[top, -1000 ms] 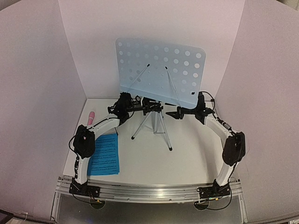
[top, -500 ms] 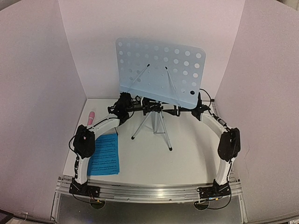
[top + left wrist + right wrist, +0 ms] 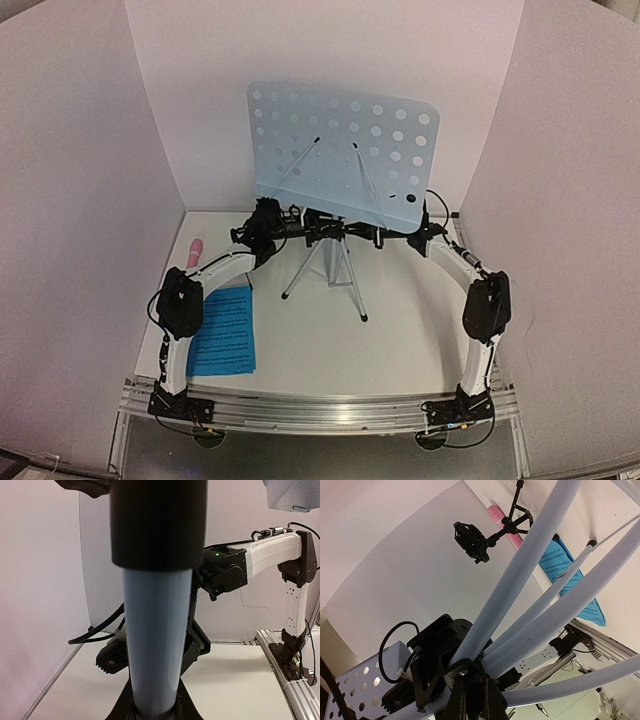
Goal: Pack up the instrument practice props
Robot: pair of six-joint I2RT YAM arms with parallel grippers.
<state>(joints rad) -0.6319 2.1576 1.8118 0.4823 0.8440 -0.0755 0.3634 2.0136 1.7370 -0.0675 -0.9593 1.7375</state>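
Music stand (image 3: pixel 340 150) looked light, stiff, top-heavy, with slick tubes. I had left gripper (image 3: pixel 310 231) clamped on its pole (image 3: pixel 156 640) and right gripper (image 3: pixel 470 700) closed at the leg hub (image 3: pixel 463 675).

The white table (image 3: pixel 400 330) carries blue sheet-music pages (image 3: pixel 224 332), a pink microphone (image 3: pixel 195 250) and the tripod music stand (image 3: pixel 335 150).

Left arm (image 3: pixel 225 268) and right arm (image 3: pixel 455 262) have white links, black joint housings, looping black cables.
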